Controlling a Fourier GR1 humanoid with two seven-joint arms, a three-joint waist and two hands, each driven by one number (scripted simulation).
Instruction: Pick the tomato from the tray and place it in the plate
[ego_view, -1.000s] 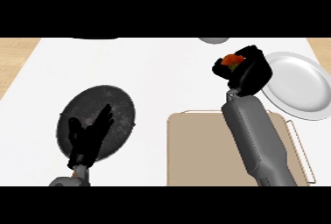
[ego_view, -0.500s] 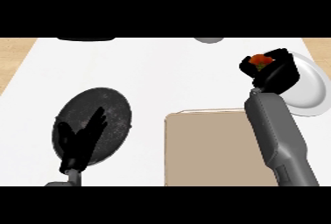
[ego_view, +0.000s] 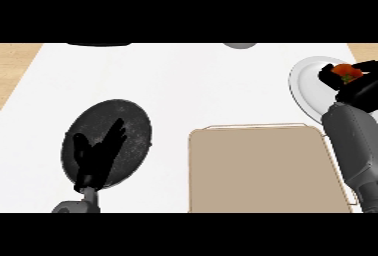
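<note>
Near edge: your tray (ego_view: 258, 167) is cut off at the bottom, tan, nothing in it that shows. Your L hand (ego_view: 100, 152) rests over a dark round plate (ego_view: 129, 115), fingers straight and apart, up. R forearm crosses the tray's right side, partly out of view. Further out, your R hand (ego_view: 354, 82) sits over the white plate (ego_view: 306, 82) on the bench (ego_view: 199, 80), fingers curled round the tomato (ego_view: 345, 71); only its red top shows, plate's right part hidden. Can't tell if tomato touches plate.
</note>
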